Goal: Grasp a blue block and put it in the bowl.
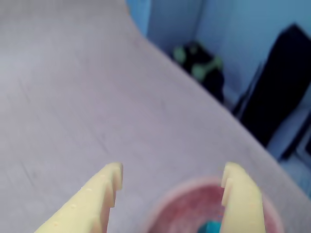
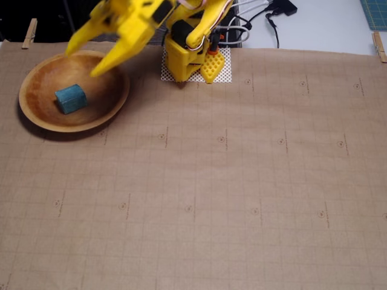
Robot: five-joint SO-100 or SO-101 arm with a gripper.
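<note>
Brown gridded paper mat [image 2: 242,181] covers the table. On it, the wide shallow wooden bowl [image 2: 36,112], orange-brown inside with a paler rim. The yellow plastic gripper [image 2: 84,59] hovers over the bowl's upper right part, fingers spread wide with nothing between them. The little rough turquoise blue block [image 2: 71,98] lies inside the bowl, just below-left of the fingertips.

gripper [image 1: 170,187] jaws apart | bowl [image 1: 182,213] below | blue block [image 1: 210,227] probably inside
</note>
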